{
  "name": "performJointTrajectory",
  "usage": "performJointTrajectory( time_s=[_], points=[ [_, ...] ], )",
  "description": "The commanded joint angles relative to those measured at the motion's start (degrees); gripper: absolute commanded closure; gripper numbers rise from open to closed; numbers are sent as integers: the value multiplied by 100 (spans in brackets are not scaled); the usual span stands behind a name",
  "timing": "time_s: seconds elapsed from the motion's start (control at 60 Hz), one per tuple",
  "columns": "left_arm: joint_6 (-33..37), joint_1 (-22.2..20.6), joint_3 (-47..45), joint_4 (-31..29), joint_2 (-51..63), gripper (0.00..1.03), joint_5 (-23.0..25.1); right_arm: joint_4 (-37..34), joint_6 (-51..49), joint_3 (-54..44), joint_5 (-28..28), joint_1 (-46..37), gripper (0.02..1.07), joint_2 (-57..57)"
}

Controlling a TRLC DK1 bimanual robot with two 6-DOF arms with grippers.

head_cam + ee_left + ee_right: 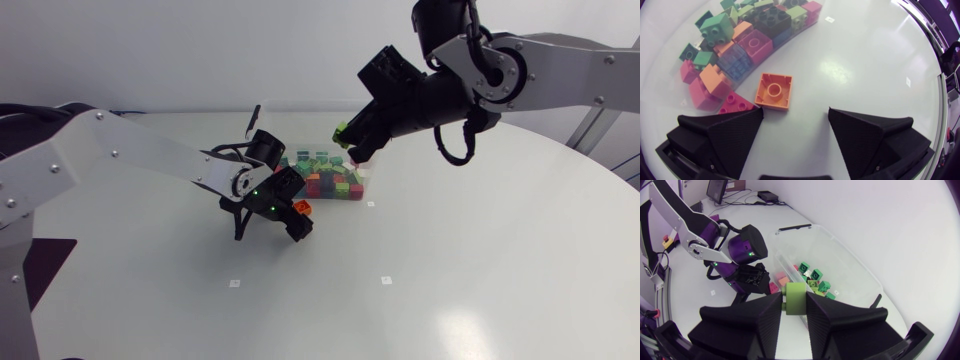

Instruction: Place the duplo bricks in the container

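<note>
Your left gripper [795, 112] stands spread open, the orange brick [774, 91] just ahead, beside the container [850, 255]. It looks light, stiff and slick, so pinch its flat sides. Over the container, your right gripper [794, 305] clamps a green brick [795, 292].

orange brick [301, 207] centre frame, lime green brick [341, 131] in black right gripper [795, 304] upper middle. clear container [852, 267]: pink, green, orange, blue, black bricks [740, 50] mixed. table [480, 250] plain white

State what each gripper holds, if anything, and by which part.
Right gripper: green brick, pinched by two opposite sides. Left gripper: nothing; it is open.
</note>
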Motion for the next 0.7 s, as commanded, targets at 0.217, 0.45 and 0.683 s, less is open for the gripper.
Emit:
performJointTrajectory(
  time_s=[0.217, 0.45, 0.683],
  points=[
    [-230, -39, 100, 142, 187, 12, -100, -1, 113, 291, -40, -42, 85, 73],
    [-230, -101, 21, 335, 231, 13, -109, -1, 113, 520, -49, -34, 85, 196],
    [-221, -48, -58, 379, 249, 13, -74, -1, 122, 730, -76, 19, 85, 389]
  ],
)
